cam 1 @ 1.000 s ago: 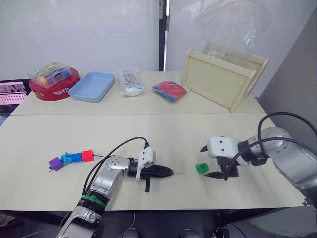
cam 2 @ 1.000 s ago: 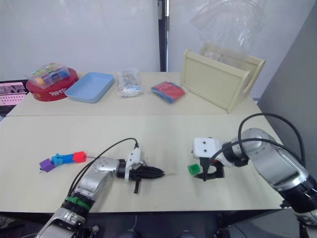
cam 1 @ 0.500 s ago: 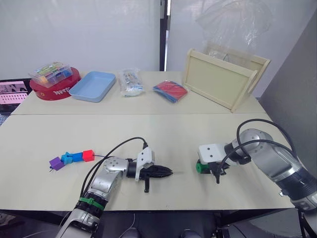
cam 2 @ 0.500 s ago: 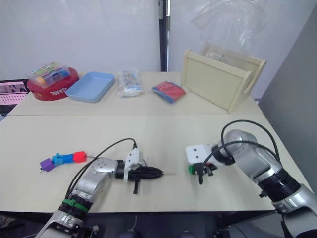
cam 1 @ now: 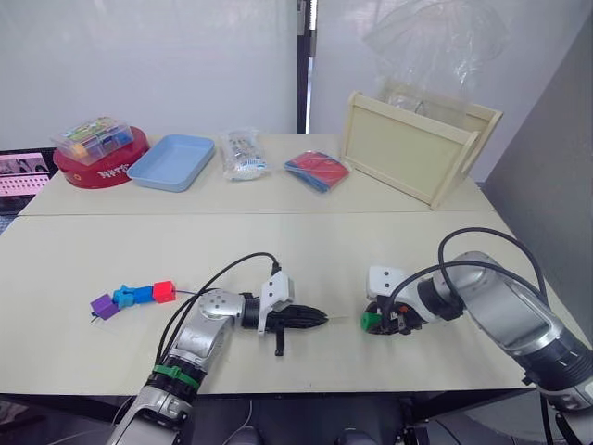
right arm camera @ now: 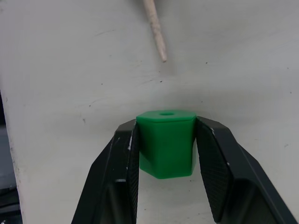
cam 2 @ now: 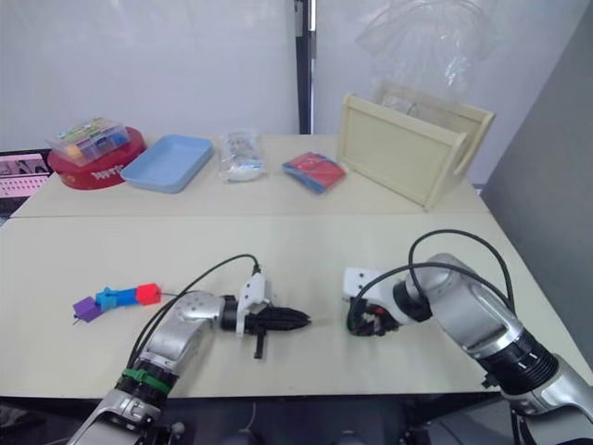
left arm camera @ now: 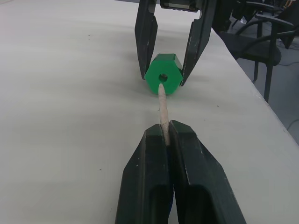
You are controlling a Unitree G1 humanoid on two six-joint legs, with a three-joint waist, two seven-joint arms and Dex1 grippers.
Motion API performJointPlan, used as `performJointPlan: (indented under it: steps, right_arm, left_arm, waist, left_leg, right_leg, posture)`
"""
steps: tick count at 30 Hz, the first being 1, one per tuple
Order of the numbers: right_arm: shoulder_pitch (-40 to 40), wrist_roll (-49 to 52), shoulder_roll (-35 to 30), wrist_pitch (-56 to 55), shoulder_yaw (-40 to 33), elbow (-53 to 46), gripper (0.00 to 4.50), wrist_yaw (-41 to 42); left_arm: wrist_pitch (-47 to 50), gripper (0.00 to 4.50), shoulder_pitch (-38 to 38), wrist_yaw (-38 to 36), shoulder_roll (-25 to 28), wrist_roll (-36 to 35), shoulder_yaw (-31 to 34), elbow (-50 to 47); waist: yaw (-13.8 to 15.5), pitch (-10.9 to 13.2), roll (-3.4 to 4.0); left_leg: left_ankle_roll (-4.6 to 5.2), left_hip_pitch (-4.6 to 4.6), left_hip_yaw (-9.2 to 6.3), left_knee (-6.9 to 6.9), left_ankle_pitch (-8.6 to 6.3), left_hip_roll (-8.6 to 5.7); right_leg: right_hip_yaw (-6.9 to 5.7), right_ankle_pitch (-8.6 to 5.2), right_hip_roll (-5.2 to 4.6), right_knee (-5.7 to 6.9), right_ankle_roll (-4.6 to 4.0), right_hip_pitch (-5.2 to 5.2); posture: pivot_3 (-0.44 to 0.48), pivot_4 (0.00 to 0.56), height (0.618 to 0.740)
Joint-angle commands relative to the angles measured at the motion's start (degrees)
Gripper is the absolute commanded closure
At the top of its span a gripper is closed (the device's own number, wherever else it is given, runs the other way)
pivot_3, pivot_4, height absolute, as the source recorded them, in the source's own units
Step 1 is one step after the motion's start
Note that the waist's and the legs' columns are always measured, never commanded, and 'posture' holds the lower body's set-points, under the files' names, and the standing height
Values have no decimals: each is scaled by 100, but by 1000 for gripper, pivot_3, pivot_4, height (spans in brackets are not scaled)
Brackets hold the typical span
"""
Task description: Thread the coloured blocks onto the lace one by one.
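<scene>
Gripping the green block (right arm camera: pixel 166 142) between both fingers, the right gripper (cam 1: pixel 378 320) held it low on the table (cam 1: pixel 306 250), hole facing the left gripper (left arm camera: pixel 166 140). Left gripper was clenched on the lace's pale stiff tip (left arm camera: pixel 162 109), which stuck out forward and pointed at the block's hole; from the left wrist view the tip end sat right at the hole, from the right wrist view it was just short of the block, not inside. Red block (cam 1: pixel 164 291), blue blocks (cam 1: pixel 132 296) and purple block (cam 1: pixel 104 306) lay in a touching row on the table well off to the robot's left, the thin dark lace (cam 1: pixel 185 293) running out from the red end.
</scene>
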Motion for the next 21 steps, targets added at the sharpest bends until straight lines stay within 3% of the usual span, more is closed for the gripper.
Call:
performJointPlan:
  steps: [1,13,21]
  right_arm:
    - [28,29,124,172,133,-171,3245,-164]
    - [26,135,146,187,233,-348,3245,-207]
    - [93,163,91,177,220,-365,3245,-226]
  left_arm:
    - [-92,4500,-43,-99,-76,7,-138,-116]
    - [-401,4500,-175,24,-295,205,-261,137]
    - [-319,4500,-166,-88,-112,115,-140,56]
  waist:
    - [-6,0,0]
    - [-4,-1,-1]
    - [-7,-1,-1]
  left_leg:
    - [0,4,0,0,0,0]
    - [1,18,-1,0,-1,1]
    - [1,18,-2,0,-1,1]
  right_leg:
    - [0,0,0,0,0,3]
    - [-1,0,1,-2,0,21]
    - [-2,0,1,-3,0,21]
  posture:
    - [0,150,740]
    - [0,150,740]
    - [0,150,740]
